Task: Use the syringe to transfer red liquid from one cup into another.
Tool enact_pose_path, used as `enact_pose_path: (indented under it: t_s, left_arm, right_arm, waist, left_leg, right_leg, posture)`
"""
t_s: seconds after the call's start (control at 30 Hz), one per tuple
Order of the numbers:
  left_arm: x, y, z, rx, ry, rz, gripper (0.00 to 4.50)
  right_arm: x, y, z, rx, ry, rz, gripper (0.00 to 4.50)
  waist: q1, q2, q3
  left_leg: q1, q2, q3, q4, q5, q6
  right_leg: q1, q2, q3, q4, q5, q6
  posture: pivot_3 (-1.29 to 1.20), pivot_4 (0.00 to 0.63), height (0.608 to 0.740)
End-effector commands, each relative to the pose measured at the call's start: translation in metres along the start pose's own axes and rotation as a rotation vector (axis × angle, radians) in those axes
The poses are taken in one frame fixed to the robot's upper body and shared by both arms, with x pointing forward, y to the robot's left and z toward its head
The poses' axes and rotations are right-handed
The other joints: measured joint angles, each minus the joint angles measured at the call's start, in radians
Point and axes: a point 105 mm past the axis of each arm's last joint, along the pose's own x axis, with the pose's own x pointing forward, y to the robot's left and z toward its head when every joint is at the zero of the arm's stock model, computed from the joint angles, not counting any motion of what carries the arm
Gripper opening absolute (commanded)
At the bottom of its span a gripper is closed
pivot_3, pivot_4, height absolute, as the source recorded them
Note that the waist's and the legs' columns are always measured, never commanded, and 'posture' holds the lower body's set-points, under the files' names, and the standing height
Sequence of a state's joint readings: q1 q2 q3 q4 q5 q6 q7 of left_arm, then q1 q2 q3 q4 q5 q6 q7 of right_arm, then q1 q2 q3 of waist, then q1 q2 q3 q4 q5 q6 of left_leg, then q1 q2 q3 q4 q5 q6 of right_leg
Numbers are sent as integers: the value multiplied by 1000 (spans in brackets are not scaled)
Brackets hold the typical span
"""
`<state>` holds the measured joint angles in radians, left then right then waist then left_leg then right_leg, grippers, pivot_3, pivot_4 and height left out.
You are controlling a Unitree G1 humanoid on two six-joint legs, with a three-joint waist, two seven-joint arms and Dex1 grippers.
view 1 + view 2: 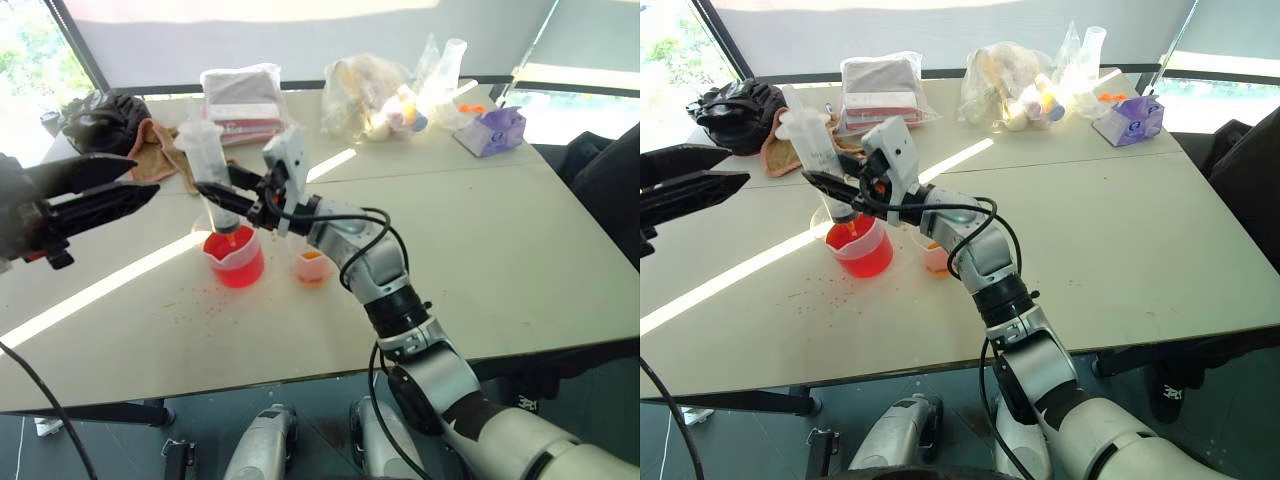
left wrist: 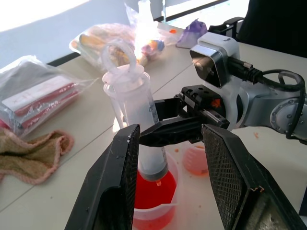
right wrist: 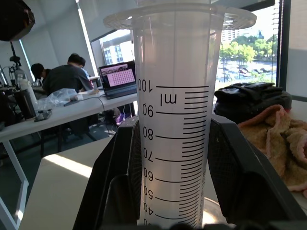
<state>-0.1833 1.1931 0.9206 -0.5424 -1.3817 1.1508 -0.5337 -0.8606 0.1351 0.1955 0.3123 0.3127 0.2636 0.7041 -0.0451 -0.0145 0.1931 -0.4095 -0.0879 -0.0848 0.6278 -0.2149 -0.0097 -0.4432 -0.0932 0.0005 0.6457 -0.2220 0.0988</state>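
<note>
The syringe stands nearly upright, tilted slightly, its lower end held above the red liquid in the spouted cup. I see my right gripper clamped shut on the barrel's lower part from the right side, fingers lying nearly level, the graduated barrel pressed between both pads in the right wrist view. The plunger's ring top rises above the grip. Just right of the red cup sits the smaller plain cup, holding a shallow orange-red layer; the two stand close but apart. My left gripper hovers at the left, well apart from the syringe, its fingers spread and holding nothing. Far across the table lie a towel, a dark bag and plastic-wrapped packets.
</note>
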Motion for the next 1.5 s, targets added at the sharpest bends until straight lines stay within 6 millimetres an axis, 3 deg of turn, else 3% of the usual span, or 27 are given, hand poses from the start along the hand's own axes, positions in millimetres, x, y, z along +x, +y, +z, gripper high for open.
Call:
enact_pose_path:
  t_s: [0.03,0.33,1.03,1.4,1.5]
  left_arm:
    - [2,-1,3,17,-25,4,2141]
    - [22,-1,-20,24,16,-11,2141]
    - [45,15,-7,19,-101,3,2141]
    - [56,13,-21,-34,-77,-42,2141]
    - [59,14,-23,-44,-76,-44,1300]
  right_arm:
    - [5,7,11,-58,-48,15,1364]
    - [4,4,-1,-141,-48,-13,1364]
    - [-2,12,-14,-167,-20,16,1364]
    - [-2,12,-14,-176,-12,19,1364]
    - [-3,12,-15,-178,-9,19,1364]
  waist:
    - [0,0,0]
    - [1,0,0]
    - [1,0,0]
    - [1,0,0]
    - [1,0,0]
  left_leg:
    - [0,0,0,0,0,0]
    - [0,0,0,0,0,0]
    - [1,0,-1,0,0,-1]
    - [1,0,-1,0,0,-1]
    - [1,0,-1,0,0,-1]
  right_leg:
    - [0,0,0,0,0,0]
    - [0,0,0,0,0,0]
    - [1,1,0,-1,0,0]
    - [1,1,0,-1,0,0]
    - [1,1,0,-1,0,0]
  posture:
    - [0,150,736]
    - [0,150,736]
    - [0,150,736]
    - [0,150,736]
    - [0,150,736]
